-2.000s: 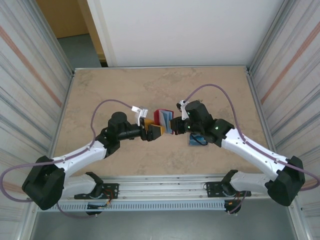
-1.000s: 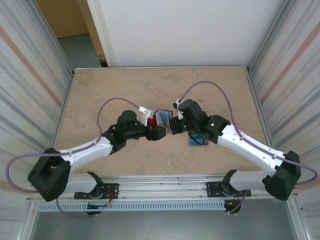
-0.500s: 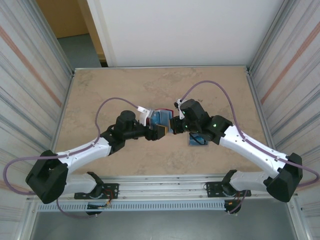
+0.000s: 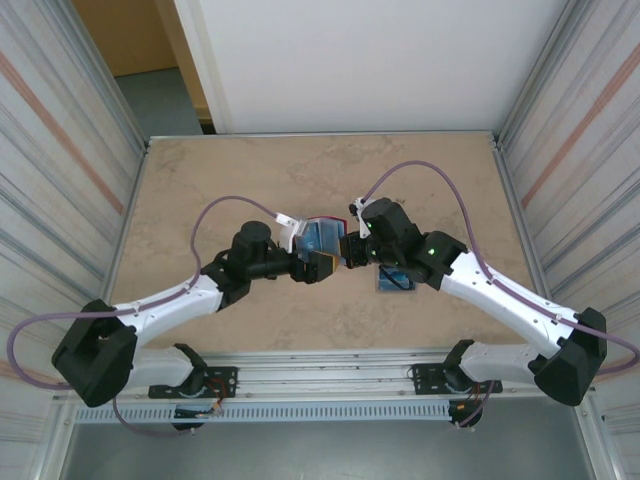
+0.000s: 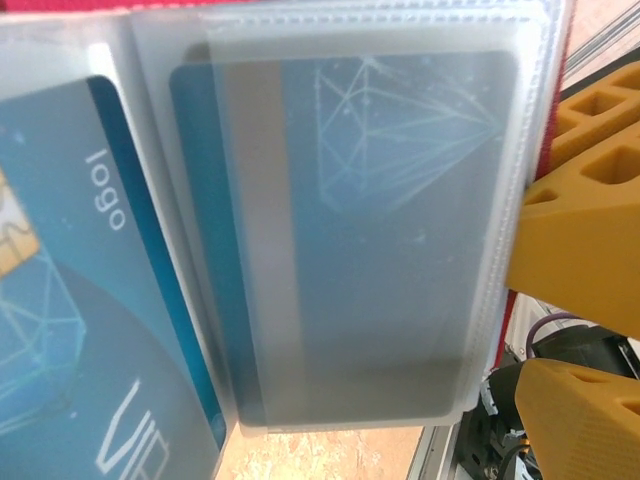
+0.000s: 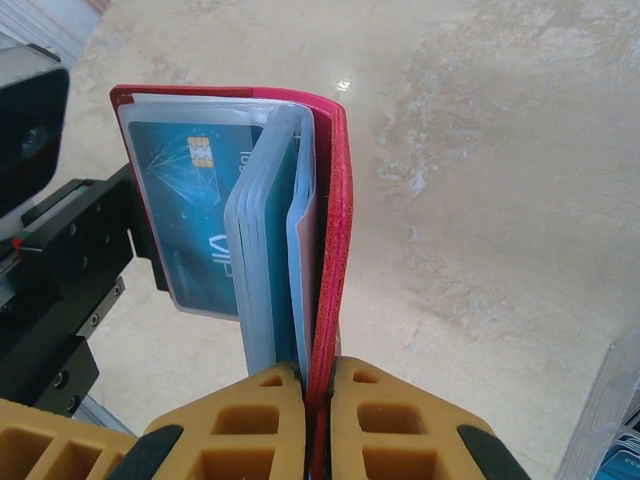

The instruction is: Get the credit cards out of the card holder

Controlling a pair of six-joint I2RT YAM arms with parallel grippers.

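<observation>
The red card holder (image 4: 322, 234) hangs open above the table's middle, between my two grippers. My right gripper (image 4: 347, 250) is shut on its red cover (image 6: 332, 200), pinching the lower edge between the yellow fingertips (image 6: 280, 390). Clear sleeves fan out from the cover, and a teal-blue credit card (image 6: 195, 210) sits in the outer one. My left gripper (image 4: 317, 265) stands open just left of the holder, its camera close against the sleeves. Two blue credit cards (image 5: 400, 200) (image 5: 60, 330) show through the plastic there. Yellow fingers (image 5: 575, 250) sit beside the holder's red rim (image 5: 563, 80).
A clear plastic box of blue cards stands on the beige tabletop (image 4: 250, 180) under my right arm, and its corner also shows in the right wrist view (image 6: 622, 450). Metal side walls flank the table on both sides.
My left arm has come in toward the holder and its jaws have stayed wide open. The holder has stayed open, baring its blue sleeves. My right gripper keeps its grip.
</observation>
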